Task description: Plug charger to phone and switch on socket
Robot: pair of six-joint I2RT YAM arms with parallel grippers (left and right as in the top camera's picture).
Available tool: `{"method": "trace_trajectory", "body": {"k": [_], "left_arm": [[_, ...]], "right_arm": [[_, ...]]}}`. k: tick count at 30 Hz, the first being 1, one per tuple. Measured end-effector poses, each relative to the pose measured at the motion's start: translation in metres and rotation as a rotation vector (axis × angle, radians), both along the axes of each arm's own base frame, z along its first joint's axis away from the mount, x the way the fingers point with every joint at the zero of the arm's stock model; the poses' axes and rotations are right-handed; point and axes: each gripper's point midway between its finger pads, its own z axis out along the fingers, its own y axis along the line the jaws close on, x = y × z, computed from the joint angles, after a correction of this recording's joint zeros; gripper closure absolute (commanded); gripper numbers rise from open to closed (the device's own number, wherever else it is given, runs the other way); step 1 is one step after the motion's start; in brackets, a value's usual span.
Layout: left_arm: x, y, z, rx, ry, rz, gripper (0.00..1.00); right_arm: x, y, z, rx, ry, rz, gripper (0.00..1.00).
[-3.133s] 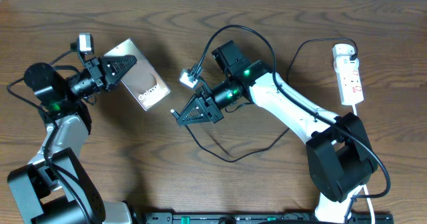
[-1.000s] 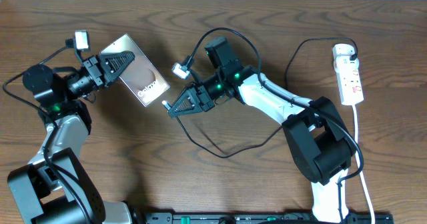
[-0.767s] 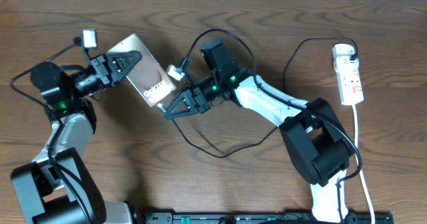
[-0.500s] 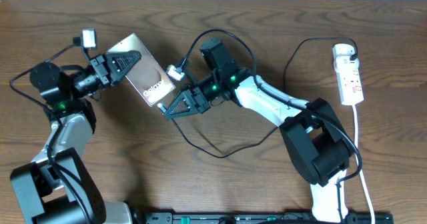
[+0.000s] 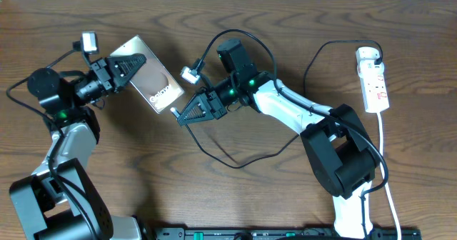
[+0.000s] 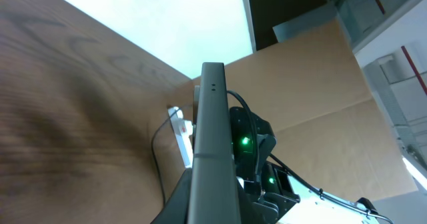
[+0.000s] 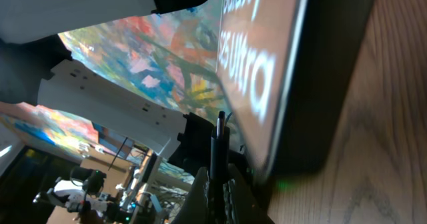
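Note:
The phone (image 5: 151, 83), brown with white lettering, is held tilted off the table by my left gripper (image 5: 134, 67), which is shut on its upper left end. My right gripper (image 5: 183, 116) is shut on the charger (image 5: 214, 148), a thin black cable, and its plug tip (image 5: 174, 111) points at the phone's lower edge, just short of it. In the right wrist view the tip (image 7: 219, 127) stands between my fingers (image 7: 200, 191), beside the phone (image 7: 267, 84). The left wrist view shows the phone (image 6: 213, 137) edge-on. The socket (image 5: 373, 79) lies at the far right, away from both grippers.
The charger's cable loops over the table below the right arm (image 5: 293, 115) and up to the socket. A thick white cord (image 5: 385, 154) runs down from the socket. In the left wrist view the right arm (image 6: 250, 144) is close behind the phone.
Half a second ago the phone was pushed right against the plug tip. My left gripper has since drawn it back left, and a small gap has opened.

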Motion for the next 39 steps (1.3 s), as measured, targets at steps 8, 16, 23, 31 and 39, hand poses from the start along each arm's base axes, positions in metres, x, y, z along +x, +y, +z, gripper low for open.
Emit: {"method": "trace_trajectory", "body": {"k": [8,16,23,31,39], "left_arm": [[-0.002,-0.004,0.000,-0.002,0.006,-0.020,0.93],[-0.002,-0.004,0.000,-0.003,0.006,-0.020,0.93],[-0.002,-0.004,0.000,-0.004,0.009,-0.020,0.93],[-0.002,-0.004,0.000,-0.004,0.009,-0.020,0.93],[-0.002,-0.004,0.000,-0.012,0.021,-0.020,0.93]], "right_arm": [[0.003,-0.002,0.000,0.002,-0.002,-0.008,0.99],[0.011,-0.007,0.000,0.002,-0.002,-0.026,0.99],[0.011,-0.007,0.001,0.006,-0.008,-0.026,0.99],[0.011,-0.007,0.001,0.009,-0.011,-0.025,0.99],[0.011,-0.007,0.002,0.014,-0.015,-0.023,0.98]]}}
